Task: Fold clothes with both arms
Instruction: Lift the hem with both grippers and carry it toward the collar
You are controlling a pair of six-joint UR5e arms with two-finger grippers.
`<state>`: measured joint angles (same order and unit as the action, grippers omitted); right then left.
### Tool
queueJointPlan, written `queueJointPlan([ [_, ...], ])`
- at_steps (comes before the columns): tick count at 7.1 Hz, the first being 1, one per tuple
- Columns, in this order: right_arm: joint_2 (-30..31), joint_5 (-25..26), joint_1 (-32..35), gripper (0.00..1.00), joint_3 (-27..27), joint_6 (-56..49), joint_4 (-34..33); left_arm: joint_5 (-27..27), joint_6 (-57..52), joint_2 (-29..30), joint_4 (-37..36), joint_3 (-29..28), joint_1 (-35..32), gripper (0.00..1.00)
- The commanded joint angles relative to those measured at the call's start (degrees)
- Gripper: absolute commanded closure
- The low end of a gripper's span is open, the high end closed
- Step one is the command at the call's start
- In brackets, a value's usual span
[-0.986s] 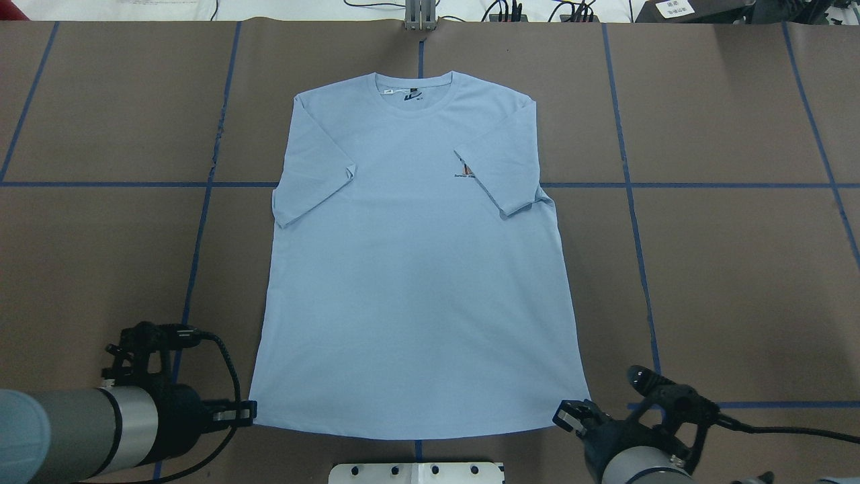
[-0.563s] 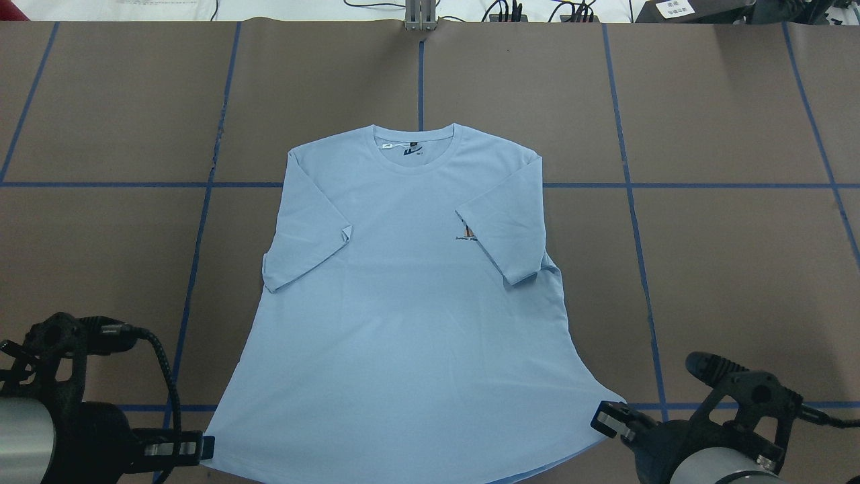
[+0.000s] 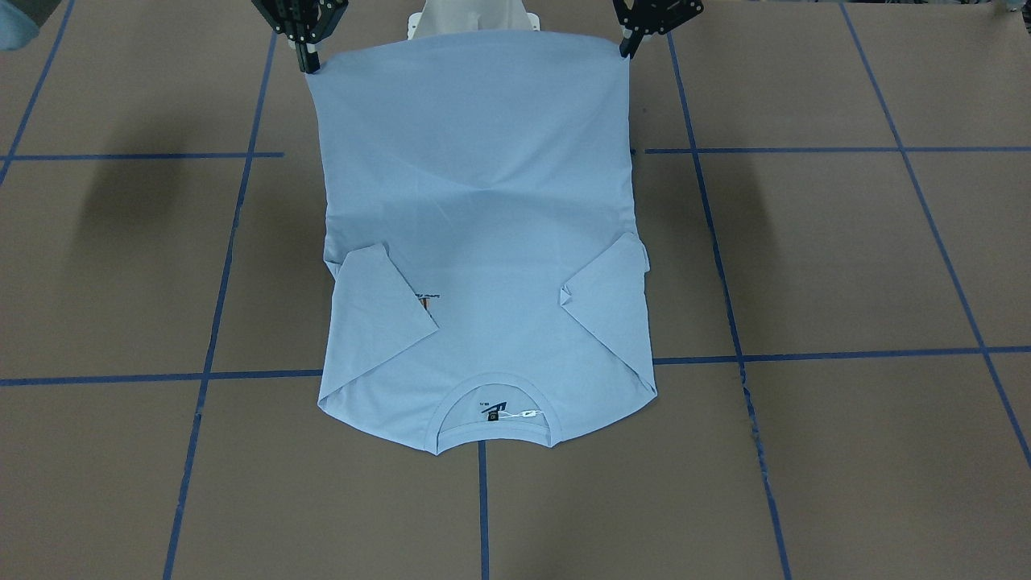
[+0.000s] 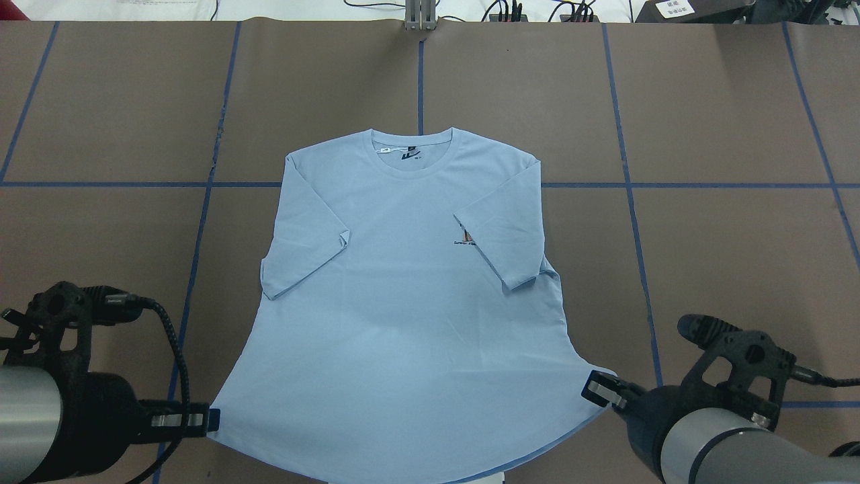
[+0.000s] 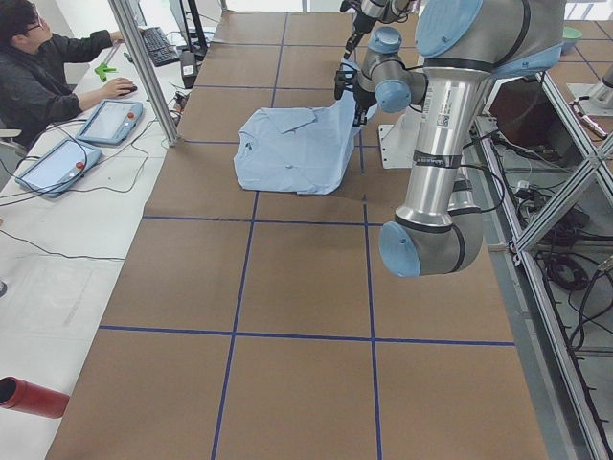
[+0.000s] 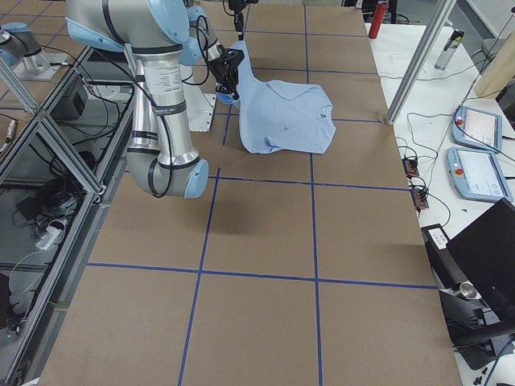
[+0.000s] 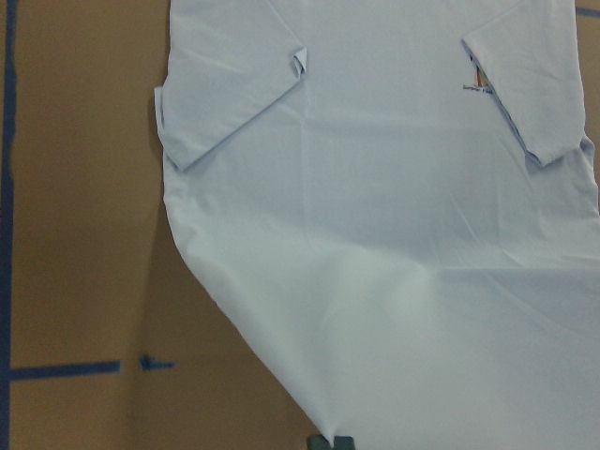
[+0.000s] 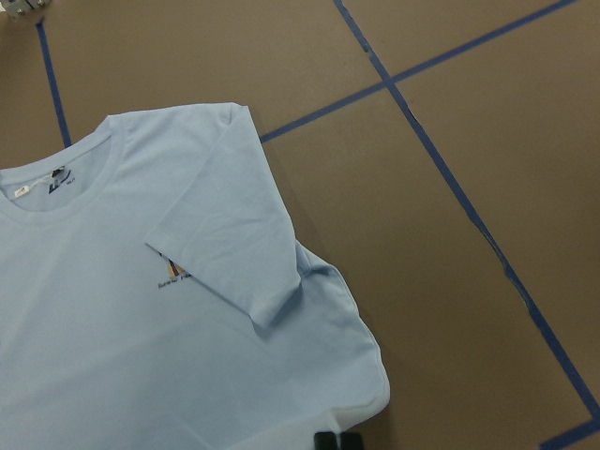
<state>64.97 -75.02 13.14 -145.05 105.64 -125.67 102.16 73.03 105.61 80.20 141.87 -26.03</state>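
Pale blue T-shirt lies face up, sleeves folded inward. Left gripper pinches near-left hem corner; right gripper pinches near-right hem corner; hem raised.

T-shirt: pale blue, mostly plain. Chest print: small, orange and navy. Neck label: dark, with white tag to its left. Surface: brown, crossed by blue tape lines in grid. Left arm, right arm: grey metal, with black jaws and cables. Joint caps: light blue.
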Motion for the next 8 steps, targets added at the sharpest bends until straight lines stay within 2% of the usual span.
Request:
queueJointPlan([
  [1,-4.14,-5.03,11.43,1.0,10.43,-6.83,7.04,1.37,-9.26,6.52,-1.18,-10.86,-9.96,1.0],
  [3,-4.32,-8.28,17.86,1.0,24.23,-10.87,22.07,1.29,-13.08,12.14,1.78,-23.07,-14.03,1.0],
  [4,-5.02,-8.3,19.8,1.0,30.82,-12.2,27.7,1.28,-13.52,12.69,7.11,-28.52,-15.44,1.0],
  [7,-11.34,-8.39,22.72,1.0,47.97,-14.05,34.85,0.67,-15.19,17.6,20.21,-47.58,-17.39,1.0],
  [8,-11.61,-8.39,23.24,1.0,53.5,-14.14,40.62,0.58,-15.2,18.4,25.4,-53.74,-17.39,1.0],
])
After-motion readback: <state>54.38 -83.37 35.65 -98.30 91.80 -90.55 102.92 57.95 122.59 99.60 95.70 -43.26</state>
